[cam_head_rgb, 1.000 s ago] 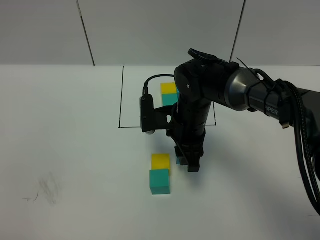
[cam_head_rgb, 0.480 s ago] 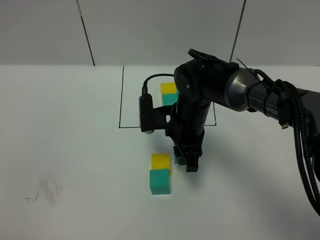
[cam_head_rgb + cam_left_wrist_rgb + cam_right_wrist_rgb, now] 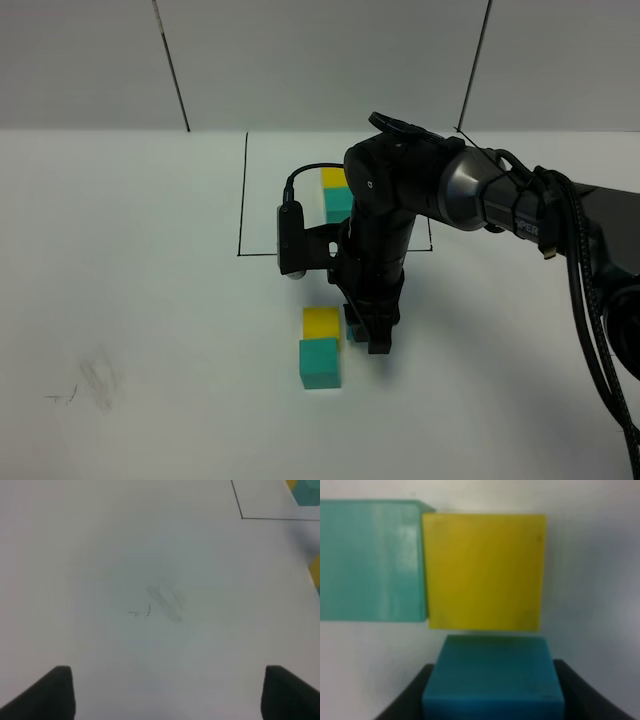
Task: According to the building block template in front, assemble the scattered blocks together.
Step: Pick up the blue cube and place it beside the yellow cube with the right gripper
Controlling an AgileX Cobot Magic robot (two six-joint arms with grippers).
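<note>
Your right gripper (image 3: 372,338) stood just right of centre in the high view, pointing straight down at the table (image 3: 130,290), its jaws clamped on the blue cube (image 3: 492,677). In the right wrist view that cube sat between the two dark fingers (image 3: 402,705), and its far edge lay just short of the yellow cube (image 3: 484,571). From above you saw only a sliver of blue beside the fingers.

Your left gripper (image 3: 165,692) had its jaws well apart and held nothing; only its two dark fingertips showed at the lower corners of the left wrist view, above bare table with a faint pencil smudge (image 3: 162,600).

The yellow cube touched the teal-green cube (image 3: 319,363) face to face, low and centre in the high view. All three scattered blocks were plain matte cubes with crisp edges and flat faces. The table was smooth, white and dull.

The building block template (image 3: 337,192) lay in the upper middle, inside its thin black outline (image 3: 242,200); you could see its yellow and teal-green cubes, the rest being hidden behind the glossy black arm.
</note>
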